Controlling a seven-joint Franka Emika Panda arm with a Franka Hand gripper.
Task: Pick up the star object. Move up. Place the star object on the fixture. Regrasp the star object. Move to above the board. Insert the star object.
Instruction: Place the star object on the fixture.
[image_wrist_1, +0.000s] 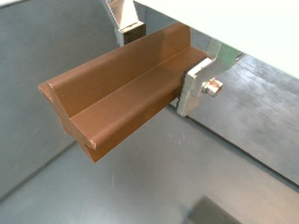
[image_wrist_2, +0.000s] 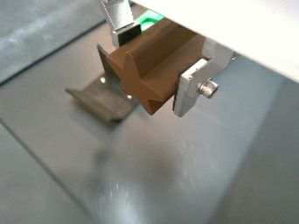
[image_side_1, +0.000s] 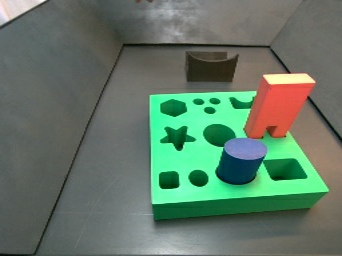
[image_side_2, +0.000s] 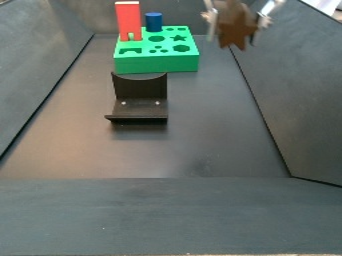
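Note:
The star object, a brown ridged prism, lies crosswise between the silver fingers of my gripper, which is shut on it. A wrist view shows its star-shaped end hanging above the floor, with the fixture below and beside it. In a side view the gripper holds the star object high in the air, to the right of the green board and well above the fixture. The board's star-shaped hole is open.
A red arch block and a blue cylinder stand in the board. The fixture sits on the dark floor beyond the board. Sloping grey walls enclose the floor on both sides.

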